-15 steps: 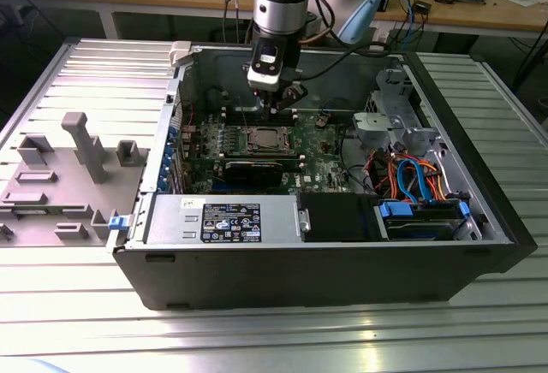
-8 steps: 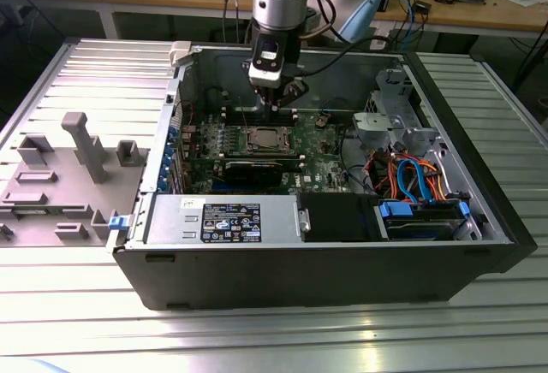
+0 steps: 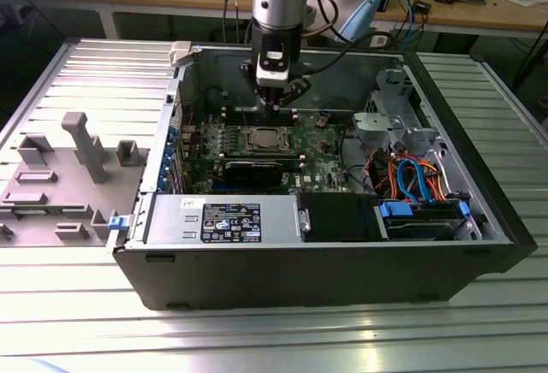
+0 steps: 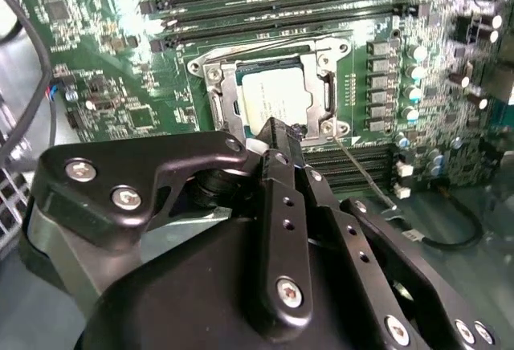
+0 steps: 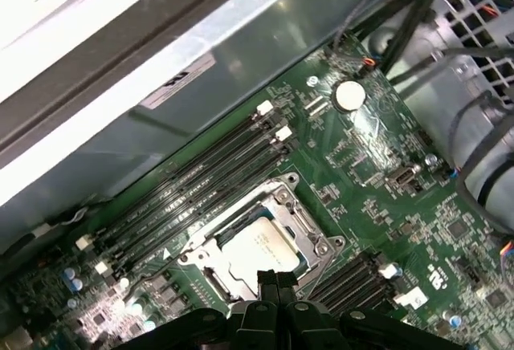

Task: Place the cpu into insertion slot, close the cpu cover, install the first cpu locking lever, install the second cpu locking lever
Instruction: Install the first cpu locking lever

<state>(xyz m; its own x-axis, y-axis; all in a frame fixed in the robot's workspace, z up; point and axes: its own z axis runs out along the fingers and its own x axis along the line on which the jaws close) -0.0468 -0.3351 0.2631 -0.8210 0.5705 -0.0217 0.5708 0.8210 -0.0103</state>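
Observation:
The cpu lies flat in the insertion slot of the green motherboard. The cpu cover lies down over it as a silver frame, and the chip's top shows through its window. A thin wire lever sticks out slantwise from one socket corner. Another lever runs along the socket's edge beside the memory slots. My gripper hangs just above the socket's edge, shut, with nothing between its fingertips.
The motherboard sits in an open computer case on a ribbed metal table. Long memory slots flank the socket. A drive cage with orange and blue cables stands at the exterior view's right, and a power supply along the front. A grey fixture stands outside, to the left.

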